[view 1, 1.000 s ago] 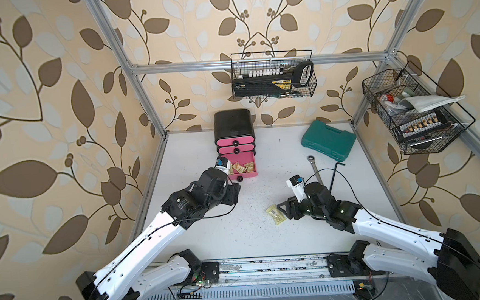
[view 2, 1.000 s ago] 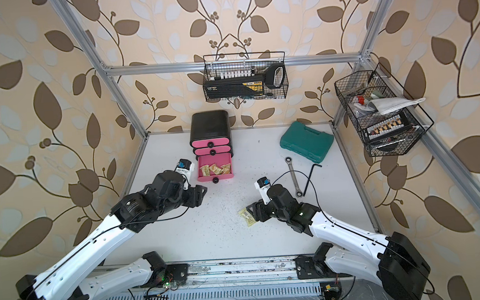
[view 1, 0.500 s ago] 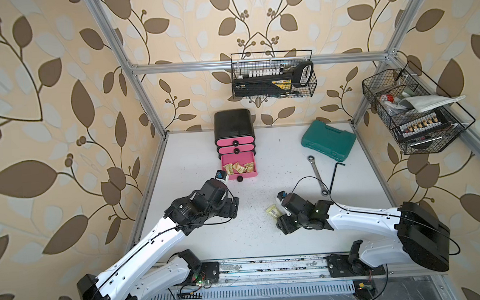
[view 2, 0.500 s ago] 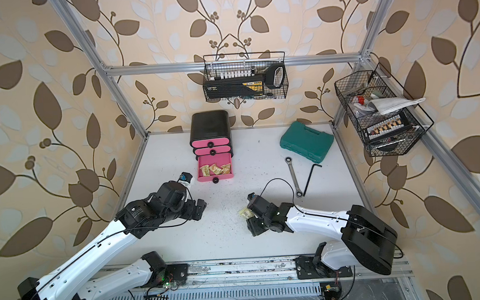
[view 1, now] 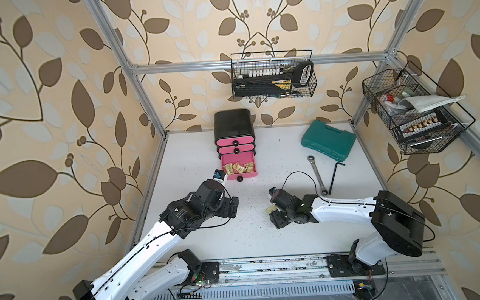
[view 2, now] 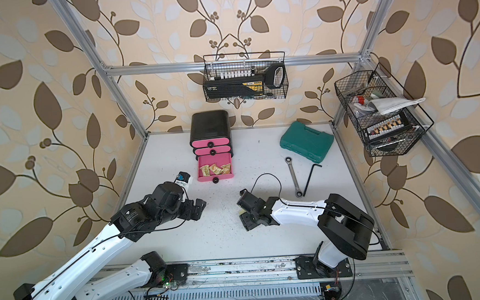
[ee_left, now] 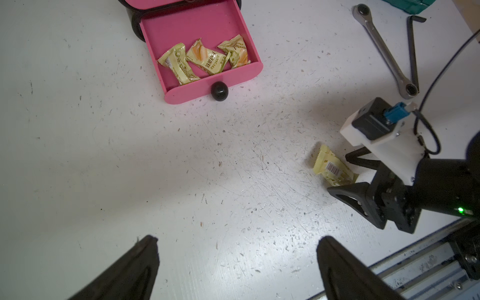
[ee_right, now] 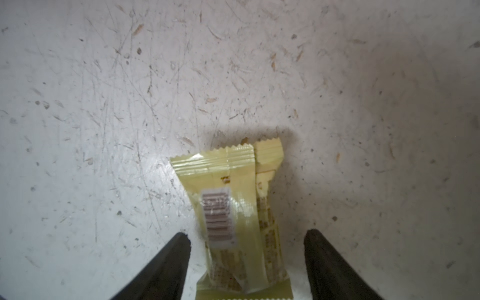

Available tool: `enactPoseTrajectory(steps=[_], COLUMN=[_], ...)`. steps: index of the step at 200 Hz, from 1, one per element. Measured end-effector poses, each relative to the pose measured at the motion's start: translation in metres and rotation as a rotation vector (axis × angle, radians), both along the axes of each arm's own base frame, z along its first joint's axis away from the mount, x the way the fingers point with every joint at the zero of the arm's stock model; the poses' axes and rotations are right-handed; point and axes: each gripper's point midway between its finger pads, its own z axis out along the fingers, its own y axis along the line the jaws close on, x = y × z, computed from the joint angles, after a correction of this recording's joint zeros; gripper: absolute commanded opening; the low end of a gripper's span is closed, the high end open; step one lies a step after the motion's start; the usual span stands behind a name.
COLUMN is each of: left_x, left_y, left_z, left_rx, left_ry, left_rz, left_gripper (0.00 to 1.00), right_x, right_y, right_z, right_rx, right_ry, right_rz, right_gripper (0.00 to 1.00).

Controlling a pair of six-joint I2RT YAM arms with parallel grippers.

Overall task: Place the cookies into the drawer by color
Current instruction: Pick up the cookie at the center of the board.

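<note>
With its fingers set to either side of a pale yellow cookie packet, the right pincer is down low on the white surface. Its jaws are apart, with a sliver of gap on each side of the wrapper, so nothing is clamped yet. The packet lies flat, barcode up, its length running straight out from the pincer's palm. That suits the grasp: the fingers would close across the narrow crinkly waist, not the flared sealed ends.

Over to the left pincer, which is spread wide and empty, held above the surface with nothing between its fingers. Well ahead of it sits the black cabinet, its top two pink drawers shut and the bottom drawer pulled out. Inside are three cookies, all the same pale yellow, bunched against the front wall behind the knob. That reads as the yellow drawer, probably standing open because one more of that colour lies out here between the right pincer's fingers. No black or silver packets show on the surface.

The step looks like the grasp on the last loose yellow cookie. Next it calls for a gentle squeeze and lift, since a slick, soft wrapper could buckle or squirt free.
</note>
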Motion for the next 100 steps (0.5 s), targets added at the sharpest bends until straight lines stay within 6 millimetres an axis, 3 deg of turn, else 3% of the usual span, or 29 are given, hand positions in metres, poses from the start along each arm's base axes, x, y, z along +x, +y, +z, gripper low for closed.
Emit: enactPoseTrajectory(steps=[46,100], left_x=[-0.0024,-0.0064], left_y=[0.0023,0.0042], left_z=[0.0077,0.0028], left_rx=[-0.023,-0.003], left_ry=[-0.025,-0.003], left_rz=[-0.001,-0.012], left_gripper=[0.98,0.98], right_x=[-0.0011,0.0029], right_y=[-0.0021,-0.0012], right_z=[-0.005,0.0038], right_rx=[-0.064,-0.093], right_ry=[-0.018,-0.038], right_rz=[0.009,0.018], right_gripper=[0.39,0.31])
